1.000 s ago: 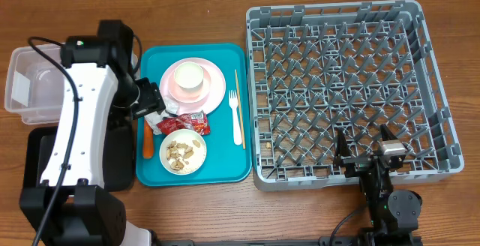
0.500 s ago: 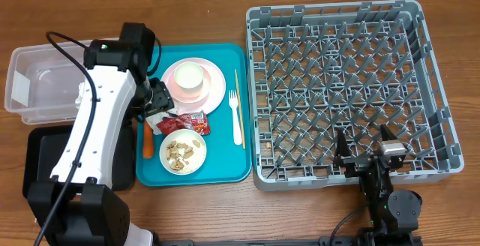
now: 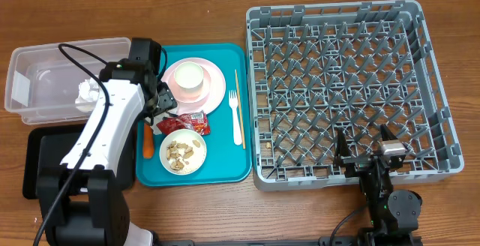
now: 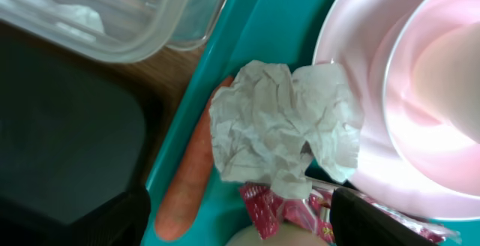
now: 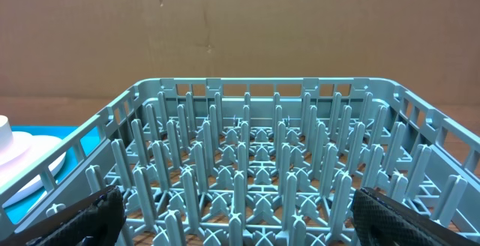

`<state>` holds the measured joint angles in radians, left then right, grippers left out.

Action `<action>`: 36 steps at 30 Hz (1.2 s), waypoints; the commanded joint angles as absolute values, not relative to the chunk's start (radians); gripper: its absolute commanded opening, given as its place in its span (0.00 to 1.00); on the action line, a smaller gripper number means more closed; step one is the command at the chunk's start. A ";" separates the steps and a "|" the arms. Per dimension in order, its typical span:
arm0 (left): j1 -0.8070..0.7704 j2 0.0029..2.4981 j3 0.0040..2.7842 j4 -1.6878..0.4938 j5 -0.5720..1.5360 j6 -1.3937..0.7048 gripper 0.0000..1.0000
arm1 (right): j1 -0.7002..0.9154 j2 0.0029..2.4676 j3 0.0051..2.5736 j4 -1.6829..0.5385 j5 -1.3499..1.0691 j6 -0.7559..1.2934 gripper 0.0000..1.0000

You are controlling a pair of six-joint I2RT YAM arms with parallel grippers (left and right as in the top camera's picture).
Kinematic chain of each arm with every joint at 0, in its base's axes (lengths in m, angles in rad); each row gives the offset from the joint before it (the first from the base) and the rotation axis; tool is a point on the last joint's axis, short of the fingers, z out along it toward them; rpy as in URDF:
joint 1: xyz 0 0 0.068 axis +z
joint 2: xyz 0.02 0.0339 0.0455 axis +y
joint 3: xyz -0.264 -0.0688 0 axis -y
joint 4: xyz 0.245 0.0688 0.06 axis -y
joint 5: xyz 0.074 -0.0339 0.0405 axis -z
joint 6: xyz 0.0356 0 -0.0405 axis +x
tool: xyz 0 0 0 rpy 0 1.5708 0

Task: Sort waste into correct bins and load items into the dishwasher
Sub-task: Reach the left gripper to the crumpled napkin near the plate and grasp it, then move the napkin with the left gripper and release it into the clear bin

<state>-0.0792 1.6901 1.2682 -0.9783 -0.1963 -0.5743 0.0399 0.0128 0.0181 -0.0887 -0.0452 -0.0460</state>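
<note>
Centrally in the left wrist view, a crumpled napkin [image 4: 281, 126] is seen on the teal tray [image 4: 255, 21] beneath the left claw [image 4: 240, 220], spread apart; the right claw [image 3: 367, 150] is held wide at the rack [image 3: 337, 51], lower right overhead.

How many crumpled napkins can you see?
2. One napkin lies in the clear tub; a second napkin sits on the teal tray, beside the carrot. The arm may hide more.

Overhead: far up, straight down, whole tabletop [image 3: 210, 21].
Left wrist: very close, looking down at pink plate [image 4: 341, 43], teal tray [image 4: 247, 21] edge.
Right wrist: low, level, across grey rack [image 5: 255, 171].
Overhead shares both.
</note>
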 commanded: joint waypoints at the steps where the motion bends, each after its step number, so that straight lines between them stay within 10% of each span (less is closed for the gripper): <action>1: -0.089 1.693 1.209 -0.915 -0.212 -0.544 0.79 | 0.038 0.005 0.008 -0.081 -0.047 -0.049 1.00; 36: -0.115 1.723 1.050 -0.560 -0.213 -0.467 0.71 | 0.038 0.005 0.008 -0.081 -0.047 -0.049 1.00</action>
